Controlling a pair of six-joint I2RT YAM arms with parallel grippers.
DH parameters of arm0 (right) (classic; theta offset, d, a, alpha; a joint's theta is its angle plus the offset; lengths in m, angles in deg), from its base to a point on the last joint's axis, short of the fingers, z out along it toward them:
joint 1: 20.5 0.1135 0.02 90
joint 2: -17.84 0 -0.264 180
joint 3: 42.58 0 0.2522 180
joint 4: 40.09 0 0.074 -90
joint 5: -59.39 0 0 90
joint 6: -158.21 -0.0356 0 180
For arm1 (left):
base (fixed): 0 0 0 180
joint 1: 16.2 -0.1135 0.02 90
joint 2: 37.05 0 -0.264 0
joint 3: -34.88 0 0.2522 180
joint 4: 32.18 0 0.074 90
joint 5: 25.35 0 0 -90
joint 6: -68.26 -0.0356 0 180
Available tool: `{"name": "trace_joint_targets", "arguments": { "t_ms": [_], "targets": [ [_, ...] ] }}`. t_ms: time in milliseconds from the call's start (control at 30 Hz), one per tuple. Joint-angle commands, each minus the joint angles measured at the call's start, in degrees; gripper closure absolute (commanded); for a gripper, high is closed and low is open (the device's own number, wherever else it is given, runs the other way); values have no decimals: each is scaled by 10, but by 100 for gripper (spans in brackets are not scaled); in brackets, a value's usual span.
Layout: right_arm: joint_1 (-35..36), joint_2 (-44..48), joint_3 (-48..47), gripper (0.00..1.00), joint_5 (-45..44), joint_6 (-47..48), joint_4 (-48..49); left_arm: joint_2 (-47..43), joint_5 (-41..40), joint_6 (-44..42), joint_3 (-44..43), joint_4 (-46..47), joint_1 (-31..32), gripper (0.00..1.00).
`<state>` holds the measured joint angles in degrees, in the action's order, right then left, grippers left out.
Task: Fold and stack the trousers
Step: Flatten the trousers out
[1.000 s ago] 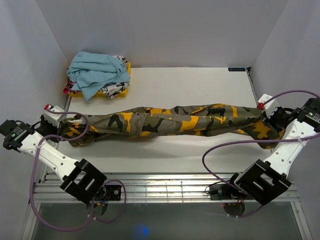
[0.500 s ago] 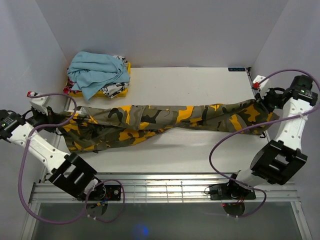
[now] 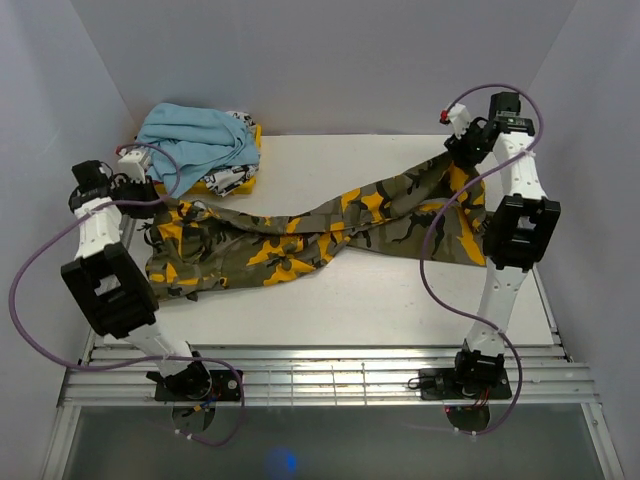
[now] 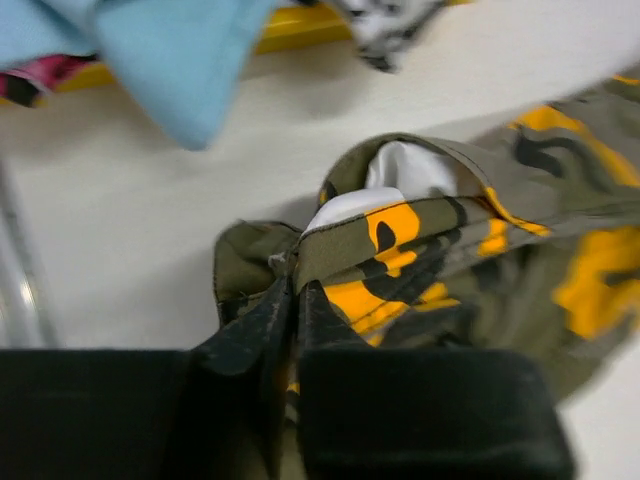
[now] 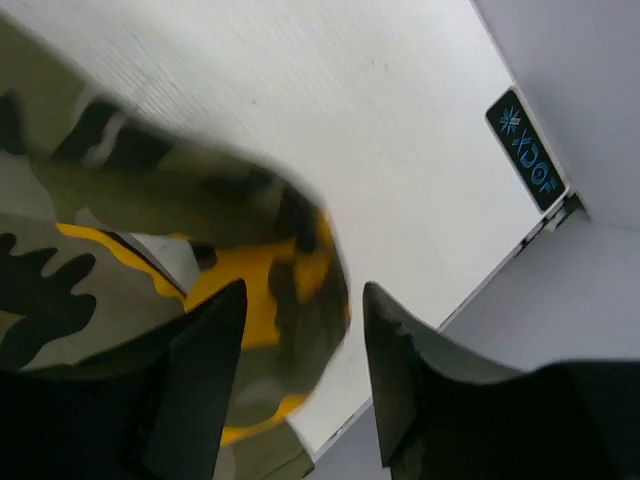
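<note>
We see the whole table (image 3: 400, 300) from the overhead camera, set high behind the arms (image 3: 105, 285) and tilted down toward the back wall (image 3: 320, 60); it is our far view, taking in the trousers (image 3: 300, 245) end to end. Our left wrist camera sits just behind the left gripper (image 4: 297, 292) and looks along it, very near the cloth, toward the pile of clothes (image 4: 170, 50) in the far left corner, which the overhead view also holds. Our right wrist camera looks past the right gripper (image 5: 303, 295), close up, at the table's far right corner; the small blue label (image 5: 527, 150) there shows in that view, but the right gripper hides it in the overhead one.
</note>
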<state>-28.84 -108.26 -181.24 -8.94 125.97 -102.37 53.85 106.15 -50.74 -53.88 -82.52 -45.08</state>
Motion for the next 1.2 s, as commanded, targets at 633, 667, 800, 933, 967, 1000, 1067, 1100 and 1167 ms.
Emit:
{"name": "trace_joint_targets", "arguments": {
  "t_ms": [633, 667, 800, 933, 967, 1000, 1067, 1100, 1167],
  "targets": [
    [-128, 362, 572, 4, -41, 251, 7, -119, -27, -384, 172, -277, -67, 23],
    [-122, 365, 594, 4, -44, 249, 27, -127, -20, -394, 186, -278, -67, 23],
    [-92, 364, 662, 4, -71, 242, 99, -154, -10, -444, 239, -278, -62, 21],
    [-70, 342, 697, 2, -86, 243, 155, -159, -42, -474, 274, -243, -58, 21],
    [-66, 336, 709, 2, -90, 244, 165, -161, -49, -470, 288, -226, -58, 20],
    [-63, 332, 715, 2, -101, 250, 187, -164, -54, -469, 294, -186, -58, 20],
    [-54, 318, 738, 3, -120, 253, 216, -175, -55, -465, 314, -126, -58, 20],
    [-52, 313, 744, 5, -124, 257, 235, -179, -55, -468, 320, -109, -57, 19],
    [-47, 296, 751, 18, -138, 258, 250, -187, -55, -467, 332, -59, -50, 19]
  ]
}}
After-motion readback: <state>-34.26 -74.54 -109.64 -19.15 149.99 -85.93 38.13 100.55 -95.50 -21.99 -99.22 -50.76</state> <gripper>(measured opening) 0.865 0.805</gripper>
